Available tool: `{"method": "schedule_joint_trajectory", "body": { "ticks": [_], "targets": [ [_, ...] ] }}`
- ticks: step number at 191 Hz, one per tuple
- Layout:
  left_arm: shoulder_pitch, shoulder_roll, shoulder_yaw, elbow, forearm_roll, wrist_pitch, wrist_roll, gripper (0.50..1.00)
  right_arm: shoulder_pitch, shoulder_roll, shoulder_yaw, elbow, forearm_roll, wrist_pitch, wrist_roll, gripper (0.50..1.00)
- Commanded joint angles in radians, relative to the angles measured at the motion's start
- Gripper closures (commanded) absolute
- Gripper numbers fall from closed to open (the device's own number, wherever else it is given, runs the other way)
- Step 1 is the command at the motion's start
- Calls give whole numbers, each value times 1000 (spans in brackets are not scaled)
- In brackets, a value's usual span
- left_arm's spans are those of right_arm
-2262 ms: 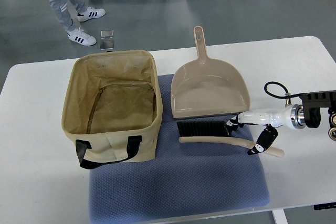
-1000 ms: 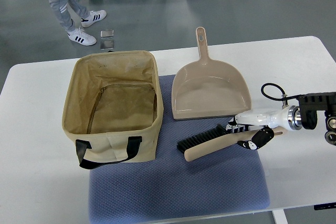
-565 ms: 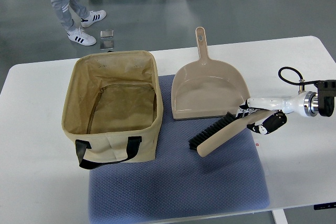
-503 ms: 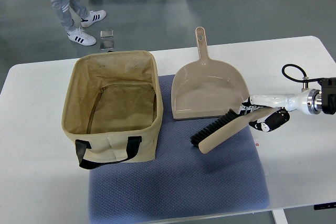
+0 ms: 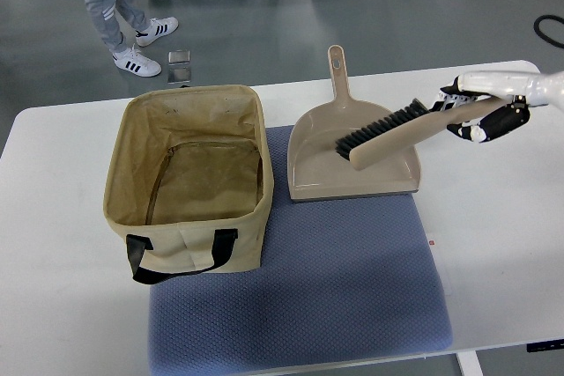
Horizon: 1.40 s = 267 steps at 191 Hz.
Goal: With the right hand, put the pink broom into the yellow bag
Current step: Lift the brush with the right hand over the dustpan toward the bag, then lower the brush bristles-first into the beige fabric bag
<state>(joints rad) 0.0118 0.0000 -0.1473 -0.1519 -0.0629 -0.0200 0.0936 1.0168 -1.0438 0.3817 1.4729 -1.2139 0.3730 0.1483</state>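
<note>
My right hand (image 5: 478, 109) comes in from the right edge and is shut on the handle of the pink broom (image 5: 397, 134). It holds the broom in the air above the right part of the pink dustpan (image 5: 348, 156), black bristles pointing up and left. The yellow bag (image 5: 189, 173) stands open and empty at the left of the blue mat (image 5: 300, 305), well to the left of the broom. The left arm does not show.
The white table (image 5: 502, 217) carries the mat, bag and dustpan. Several people's legs and shoes (image 5: 137, 62) stand on the floor beyond the far table edge, beside a small metal box (image 5: 180, 67).
My right hand took hold of the broom on the mat, tilted it, then lifted it up and away to above the dustpan's right side.
</note>
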Motion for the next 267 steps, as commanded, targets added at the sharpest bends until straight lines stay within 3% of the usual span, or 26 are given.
{"method": "schedule_joint_trajectory", "body": {
  "ticks": [1,32,90,187,267],
  "targets": [
    [0,0,0,0,0,0,0,500,104,-1,-1,-12,42,30,-9,1000],
    [0,0,0,0,0,0,0,500,235,25,-7,-60,51,60,-12,1000],
    [0,0,-2,0,0,0,0,500,405,390,-79,-255,11,92,-21,1000],
    [0,0,-2,0,0,0,0,500,378,855,-182,-536,-124,55,-27,1000],
    [0,0,-2,0,0,0,0,500,328,959,-202,-559,-196,17,-24,1000]
  ]
}}
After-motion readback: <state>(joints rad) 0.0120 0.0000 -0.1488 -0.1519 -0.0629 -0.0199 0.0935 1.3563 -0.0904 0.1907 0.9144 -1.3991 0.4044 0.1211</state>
